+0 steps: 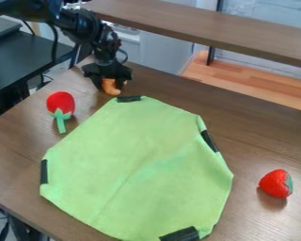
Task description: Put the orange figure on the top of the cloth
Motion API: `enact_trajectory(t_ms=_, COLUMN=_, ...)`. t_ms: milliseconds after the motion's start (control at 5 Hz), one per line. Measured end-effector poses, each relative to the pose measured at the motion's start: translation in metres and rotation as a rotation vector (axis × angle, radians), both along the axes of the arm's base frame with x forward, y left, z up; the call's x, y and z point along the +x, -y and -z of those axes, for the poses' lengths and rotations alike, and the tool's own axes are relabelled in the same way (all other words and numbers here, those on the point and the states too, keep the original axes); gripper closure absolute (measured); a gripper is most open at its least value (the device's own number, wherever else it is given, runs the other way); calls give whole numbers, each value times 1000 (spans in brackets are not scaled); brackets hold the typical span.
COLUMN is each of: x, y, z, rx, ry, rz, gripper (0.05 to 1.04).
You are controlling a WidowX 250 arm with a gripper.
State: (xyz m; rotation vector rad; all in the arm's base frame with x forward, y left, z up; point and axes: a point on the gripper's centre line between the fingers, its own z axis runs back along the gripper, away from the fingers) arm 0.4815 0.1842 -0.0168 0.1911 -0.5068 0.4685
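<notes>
We are noting the black robot arm (84, 26) entering from the upper left, its end effector (110, 88) hanging low near the far edge of the brown worktop (260, 141). We are seeing the orange figure (111, 86) at its lower end, just beyond the taped far corner of the cloth (134, 160), off the cloth's top. We are unable to tell whether the end effector is standing wide or narrow, or is gripping the figure; nor are we making out whether the figure is touching the worktop. The green cloth is lying spread out, creased, with black tape (43, 172) at four places along its border. Left of it in the camera view, we are recording a red toy (60, 102) with a green stem, lying apart from the cloth; at the right, a toy strawberry (275, 183) is resting on the worktop, also clear of the cloth. Beyond the worktop, a brown shelf (209, 30) is running across the view.
</notes>
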Motion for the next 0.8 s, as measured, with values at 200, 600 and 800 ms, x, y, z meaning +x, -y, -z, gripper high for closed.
enact_trajectory(t_ms=200, x=-1, y=2, z=2, rx=-26, ry=6, rz=-5, gripper=462)
enact_trajectory(t_ms=600, x=-22, y=14, z=-9, rx=-125, ry=13, rz=31, gripper=468)
enact_trajectory(t_ms=800, x=-30, y=35, z=-53, rx=-186, ry=117, rz=91, gripper=472)
